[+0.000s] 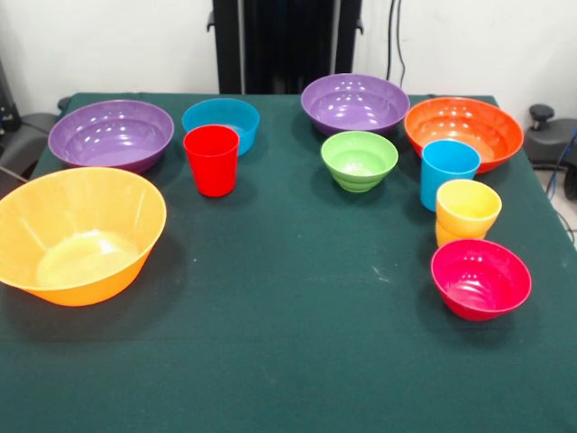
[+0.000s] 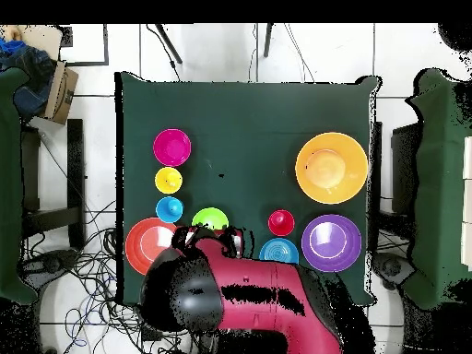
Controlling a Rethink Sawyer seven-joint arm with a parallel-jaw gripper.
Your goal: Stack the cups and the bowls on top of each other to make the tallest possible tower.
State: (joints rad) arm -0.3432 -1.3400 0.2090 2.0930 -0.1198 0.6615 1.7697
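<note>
A red cup (image 1: 211, 159) (image 2: 281, 222) stands in front of a blue bowl (image 1: 221, 122) (image 2: 278, 251). A sky blue cup (image 1: 448, 171) (image 2: 169, 209) and a yellow cup (image 1: 467, 212) (image 2: 168, 180) stand in a row with a magenta bowl (image 1: 480, 278) (image 2: 171, 147). Other bowls stand apart: two purple (image 1: 111, 133) (image 1: 355, 102), a large yellow-orange one (image 1: 79, 233) (image 2: 331, 167), a ribbed green one (image 1: 359, 160) (image 2: 210, 220) and an orange one (image 1: 463, 132) (image 2: 147, 244). The yellow cup is stacked in another yellow one. The arm's end (image 2: 214, 241) hangs over the table's robot side and hides one purple bowl in the overhead view. It does not show in the front view.
The green table (image 1: 297, 343) has a wide bare stretch on the side away from the robot. The black pedestal (image 1: 284, 45) stands behind the table. Cables lie on the floor (image 2: 83, 267) beside the robot's base.
</note>
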